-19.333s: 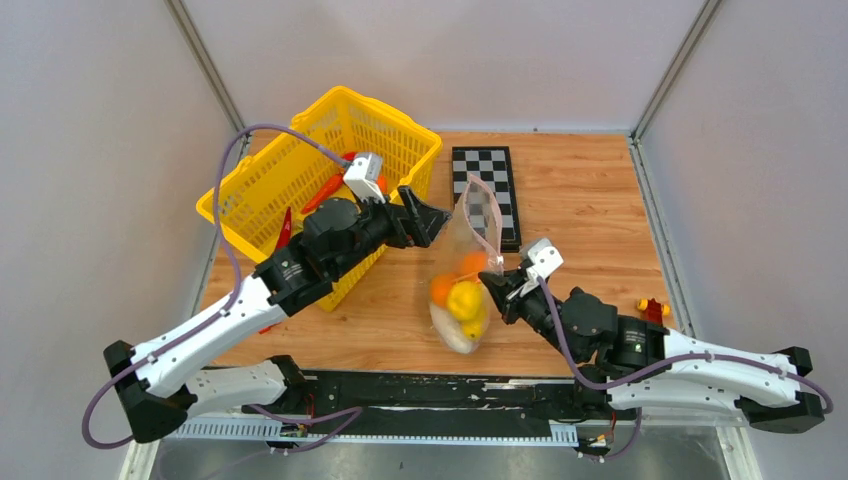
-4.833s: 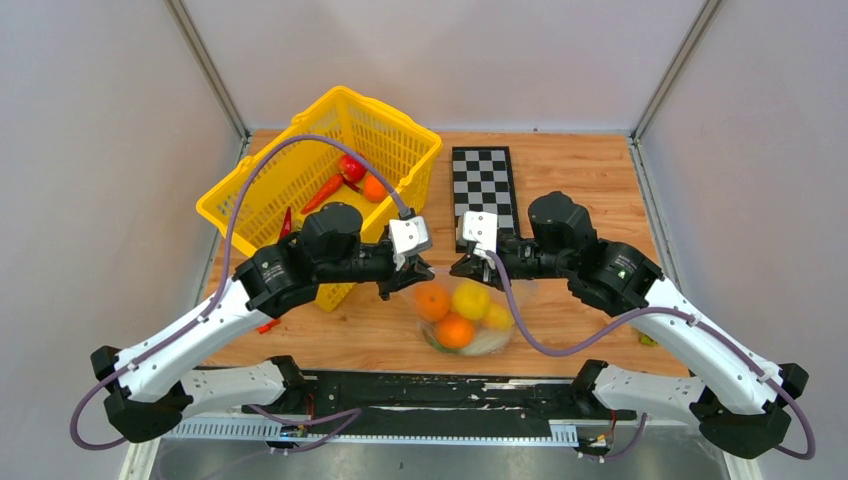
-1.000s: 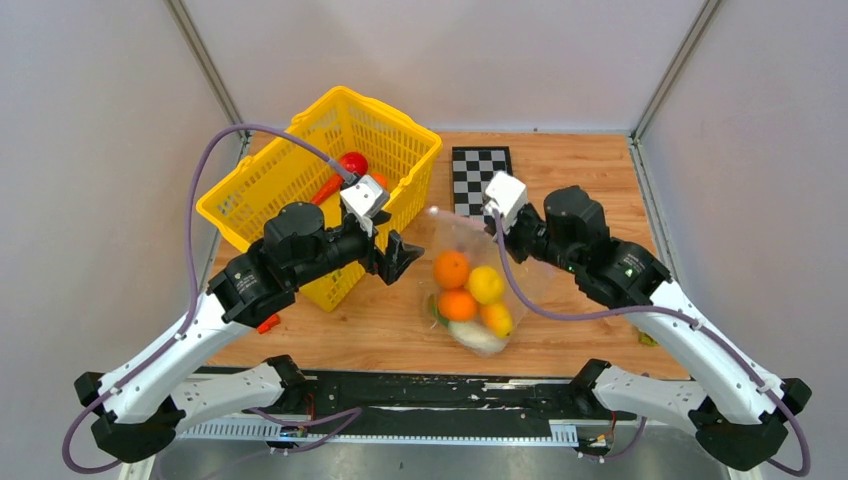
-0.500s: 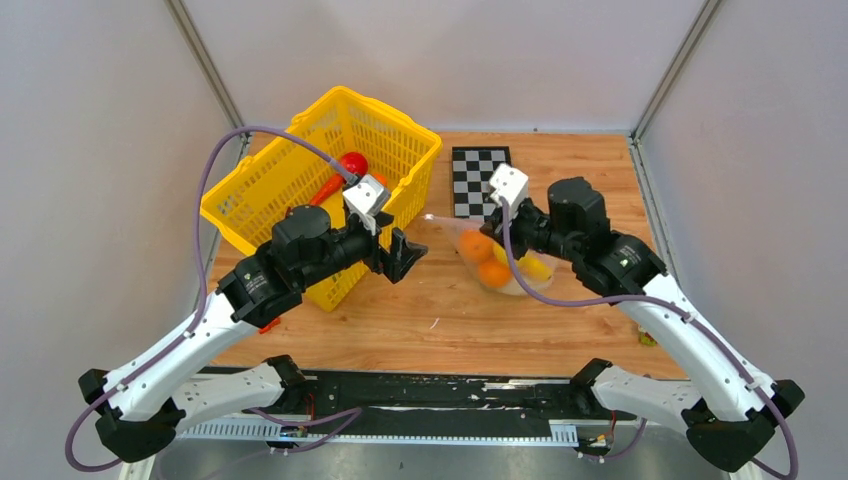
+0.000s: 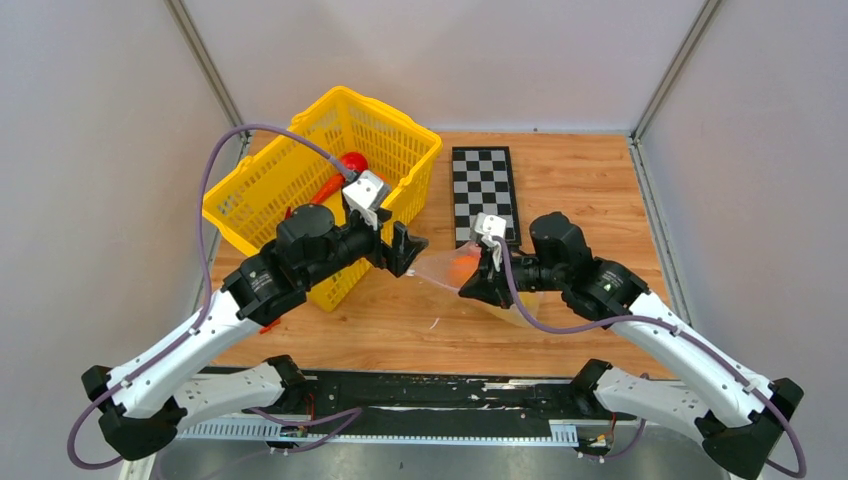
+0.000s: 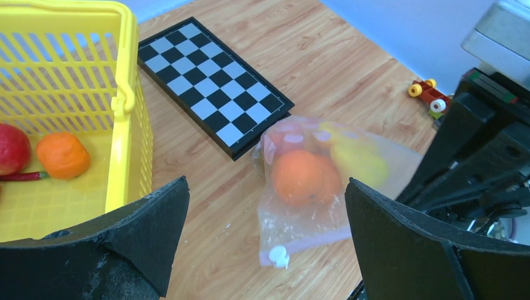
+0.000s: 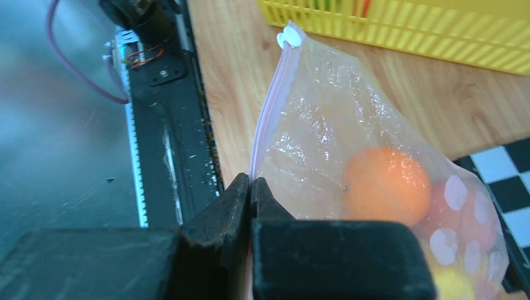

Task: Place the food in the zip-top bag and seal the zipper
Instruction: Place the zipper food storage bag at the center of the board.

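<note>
Right gripper (image 7: 250,182) pinches the zipper (image 7: 270,112) of the zip-top bag (image 7: 325,106) holding food (image 7: 381,185).

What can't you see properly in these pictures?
- Top view: the right gripper and arm cover much of the zip-top bag; the food can't be counted.
- Right wrist view: the zipper runs into the shut right gripper; its lower stretch is hidden.
- Left wrist view: the left edge cuts off the yellow basket; the small toy is too tiny to name.

The wooden table (image 5: 585,195) bears a yellow basket (image 5: 345,93) at left, a checkerboard (image 5: 483,185) behind, the zip-top bag (image 6: 325,181) just before it, and a small red toy (image 6: 428,95) far right.
</note>
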